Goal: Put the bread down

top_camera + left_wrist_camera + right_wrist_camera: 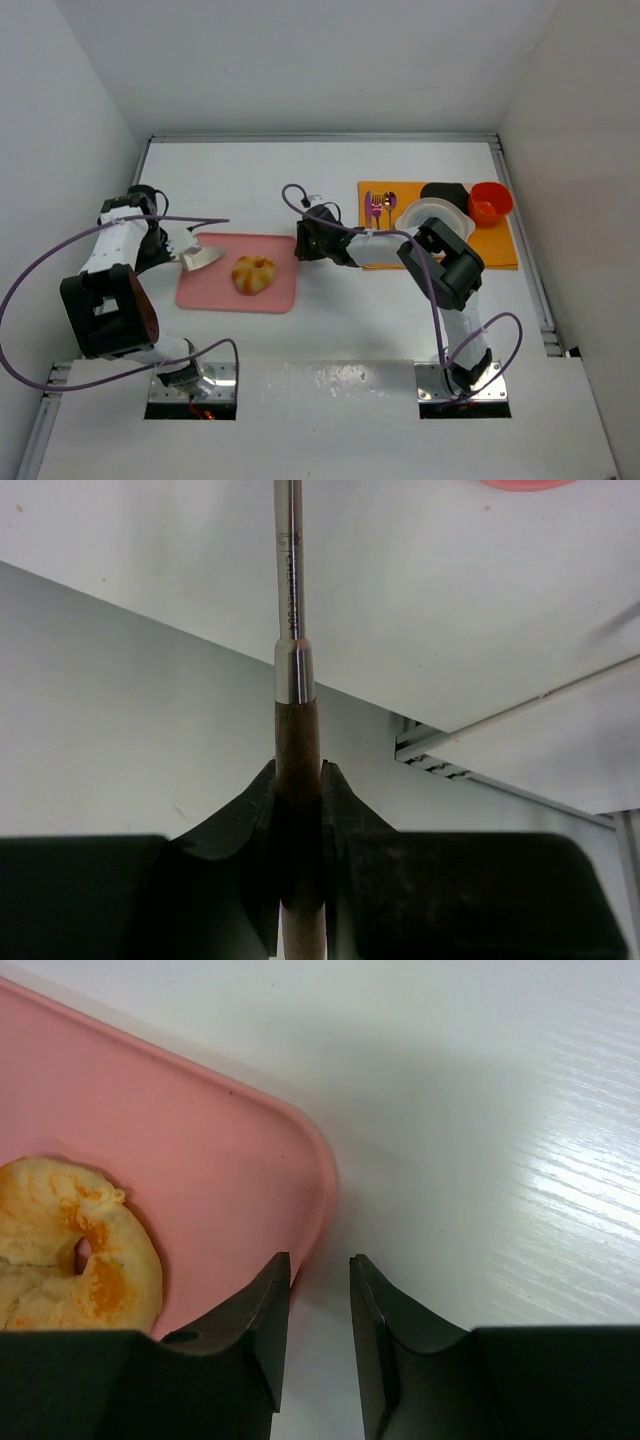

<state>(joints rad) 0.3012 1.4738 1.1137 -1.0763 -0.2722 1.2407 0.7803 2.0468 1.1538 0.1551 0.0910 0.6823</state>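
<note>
The bread (253, 274) is a small round bun, golden-brown with deeper orange patches. Its top is lobed and knotted, with paler creases and a little hole where the folds meet. It sits on a flat pink tray (215, 296) with rounded corners and a smooth matte face, a bit right of the tray's middle.

The right pincer (320, 1285) hangs at the tray's right rim, its dark fingers a narrow gap apart with nothing between them. The bun is just beside it.

The left pincer (300, 790) is clamped on the brown wooden handle of a utensil (290, 600), which runs into a shiny metal collar and a slim steel shaft. Its silvery blade lies over the tray's far left corner. The white tabletop (480, 1110) is glossy, with a faint grain.
</note>
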